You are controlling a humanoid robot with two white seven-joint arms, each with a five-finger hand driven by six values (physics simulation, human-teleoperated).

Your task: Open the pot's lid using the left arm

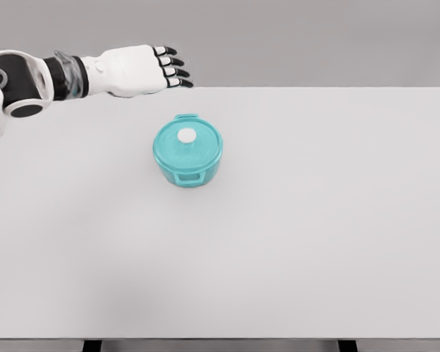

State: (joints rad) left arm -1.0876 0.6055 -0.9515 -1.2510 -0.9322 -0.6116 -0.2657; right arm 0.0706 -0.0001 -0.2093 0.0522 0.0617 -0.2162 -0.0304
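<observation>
Mid-table (337, 242): teal pot (188, 165), lid (188, 145) seated, white knob (186, 136) centred on top. Likely rigid, light, smooth; grip at knob. Left hand (136, 70), beyond pot, fingers extended, empty.

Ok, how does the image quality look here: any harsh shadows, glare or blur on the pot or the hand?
Head view: flat, even lighting; the teal pot casts almost no shadow on the table; no glare on the lid or its white knob; edges slightly soft overall; the left hand stays legible, fingers spread.
</observation>
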